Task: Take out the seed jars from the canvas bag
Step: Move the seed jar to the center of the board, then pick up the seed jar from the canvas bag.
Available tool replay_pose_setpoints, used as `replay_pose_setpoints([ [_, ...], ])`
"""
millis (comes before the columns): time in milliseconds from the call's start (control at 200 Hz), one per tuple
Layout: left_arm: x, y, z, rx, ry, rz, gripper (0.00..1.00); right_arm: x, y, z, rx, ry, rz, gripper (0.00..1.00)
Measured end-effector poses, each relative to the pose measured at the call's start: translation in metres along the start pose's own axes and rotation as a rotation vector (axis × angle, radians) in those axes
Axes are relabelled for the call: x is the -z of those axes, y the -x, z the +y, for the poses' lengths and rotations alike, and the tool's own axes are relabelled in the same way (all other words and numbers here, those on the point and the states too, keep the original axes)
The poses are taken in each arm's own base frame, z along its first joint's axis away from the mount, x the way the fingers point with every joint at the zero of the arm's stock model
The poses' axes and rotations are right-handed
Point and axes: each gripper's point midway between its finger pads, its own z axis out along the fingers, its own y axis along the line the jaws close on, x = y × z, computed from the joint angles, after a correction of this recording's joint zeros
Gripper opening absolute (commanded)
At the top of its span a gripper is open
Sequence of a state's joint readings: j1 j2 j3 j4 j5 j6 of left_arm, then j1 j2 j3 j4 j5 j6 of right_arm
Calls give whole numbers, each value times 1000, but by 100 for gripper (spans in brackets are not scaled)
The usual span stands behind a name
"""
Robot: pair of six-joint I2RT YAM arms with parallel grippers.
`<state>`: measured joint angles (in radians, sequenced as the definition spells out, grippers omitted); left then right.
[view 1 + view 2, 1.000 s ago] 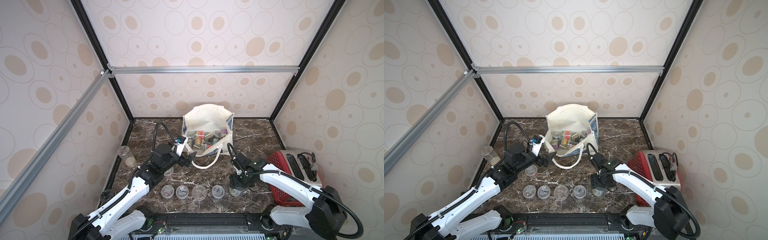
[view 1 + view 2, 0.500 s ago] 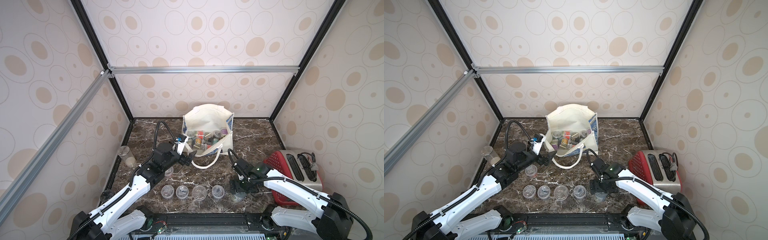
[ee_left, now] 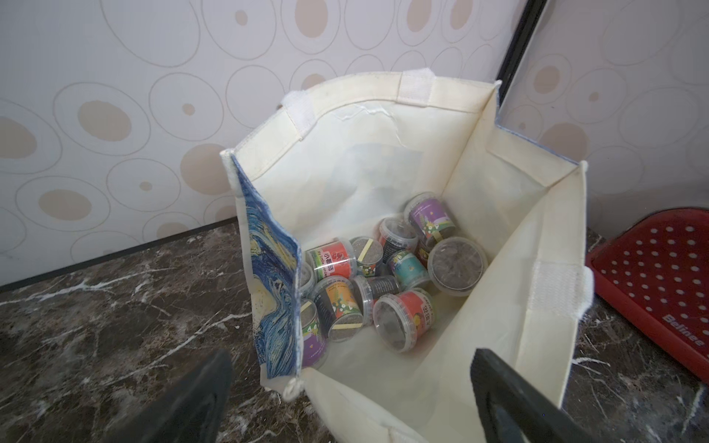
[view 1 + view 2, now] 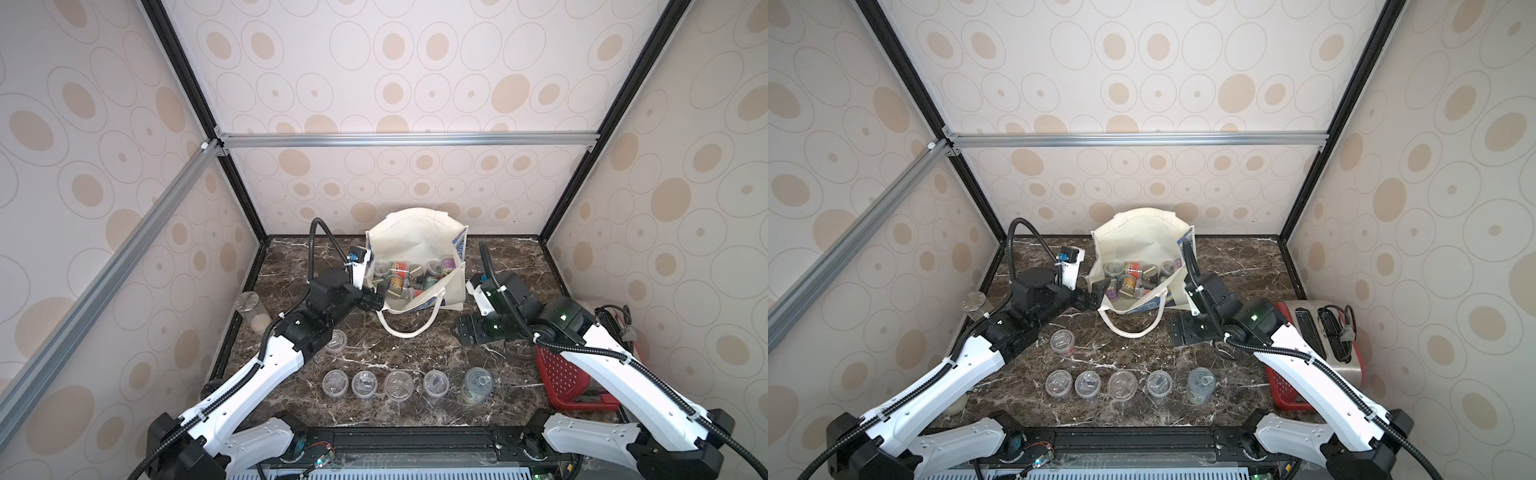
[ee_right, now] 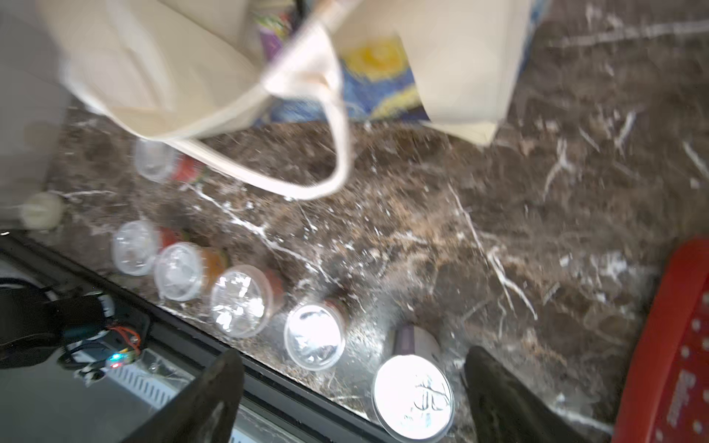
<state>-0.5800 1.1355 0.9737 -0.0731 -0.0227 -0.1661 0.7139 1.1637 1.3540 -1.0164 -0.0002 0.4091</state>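
A dark marble tabletop fills the lower middle of both top views. The canvas bag stands at its far edge, above the centre of the frame, close to the back wall. Its mouth gapes toward the camera, and one white strap handle lies looped on the tabletop in front of it. The left wrist view looks down into the cream inside of the bag, with the blue-and-yellow print showing on a folded-in side panel at centre left. A red toaster sits at the right of the frame, partly under the right arm. The left hand hovers at the bag's left front corner, released, its jaws spread wide with nothing between them. In its wrist view one finger is over bare marble and the other is over the bag's near wall. The right hand is right of the handle loop, between the bag and the front row of jars. Its jaws are also spread and it grips nothing, though its wrist view is blurred. A tall clear cylinder with beige grains at its bottom stands at the left edge of the tabletop. About ten seed jars lie heaped on the bag's floor, tipped at all angles, with red, purple, orange and teal labels. Outside the bag, a row of five jars stands upright at the lower middle of the frame. The biggest jar is at the right end of that row. A sixth jar stands above the row's left end, just beside the left arm.
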Motion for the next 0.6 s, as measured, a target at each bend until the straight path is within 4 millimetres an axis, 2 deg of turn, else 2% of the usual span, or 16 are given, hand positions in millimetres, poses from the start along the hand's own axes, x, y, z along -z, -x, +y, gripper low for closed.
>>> replay_pose_setpoints([
  [75,-14,-1,6,15,47,32,98,1,32,24,53,69,-39,91],
  [130,-24,-5,12,20,88,61,98,-6,54,39,78,95,-53,91],
  [210,-35,-15,20,20,143,107,98,-30,82,52,87,89,-67,91],
  [270,-38,-24,27,18,185,140,98,-52,95,52,80,47,-61,91],
  [370,-37,-31,36,14,235,168,98,-92,107,43,63,-54,-19,91],
  [460,-33,-32,40,12,259,164,98,-123,107,29,49,-163,38,91],
  [520,-28,-38,42,11,263,169,98,-135,100,16,47,-239,74,91],
  [595,-22,-50,42,8,255,185,98,-137,90,3,55,-318,103,91],
])
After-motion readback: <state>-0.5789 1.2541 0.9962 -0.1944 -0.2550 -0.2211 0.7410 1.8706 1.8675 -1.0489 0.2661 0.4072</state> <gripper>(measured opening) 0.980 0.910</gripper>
